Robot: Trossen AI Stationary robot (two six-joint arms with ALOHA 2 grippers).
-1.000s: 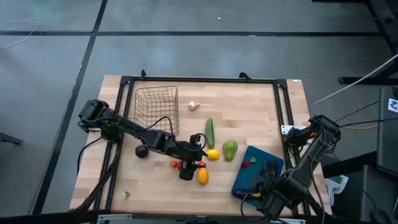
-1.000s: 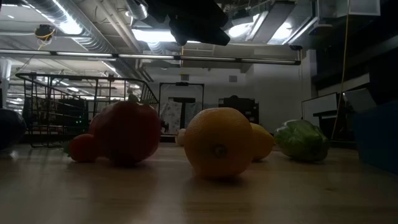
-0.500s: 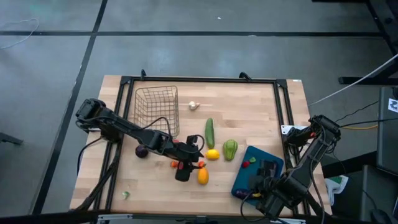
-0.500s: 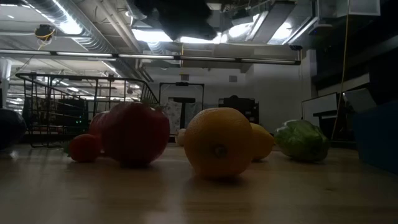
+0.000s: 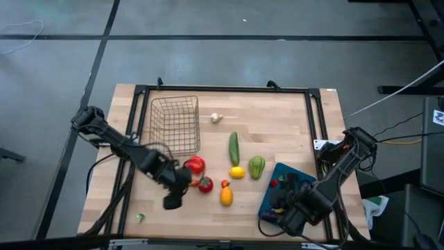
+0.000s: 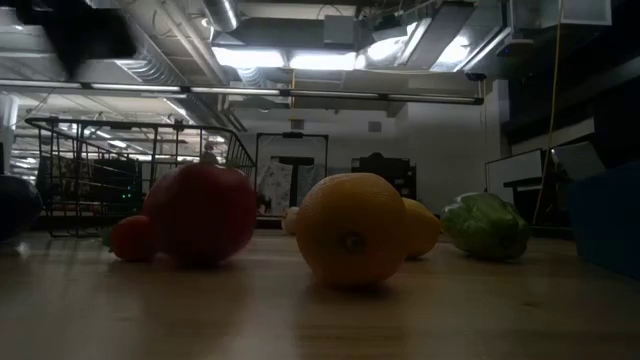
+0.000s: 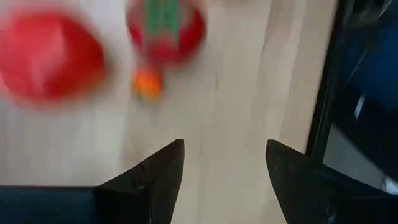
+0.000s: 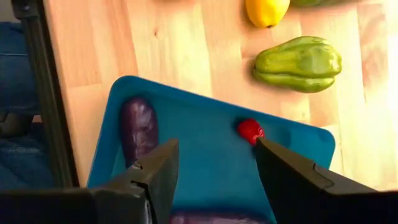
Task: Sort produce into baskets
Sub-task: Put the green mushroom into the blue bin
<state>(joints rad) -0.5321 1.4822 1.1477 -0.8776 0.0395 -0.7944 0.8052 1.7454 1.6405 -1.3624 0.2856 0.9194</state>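
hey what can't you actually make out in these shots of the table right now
- Left wrist view: blurred; the tomatoes show only as smears.
- High view: the right gripper covers part of the blue tray, hiding what lies under it.
- Low view: the big tomato and orange block the produce behind them.
- High view: the small green thing is too small to identify.
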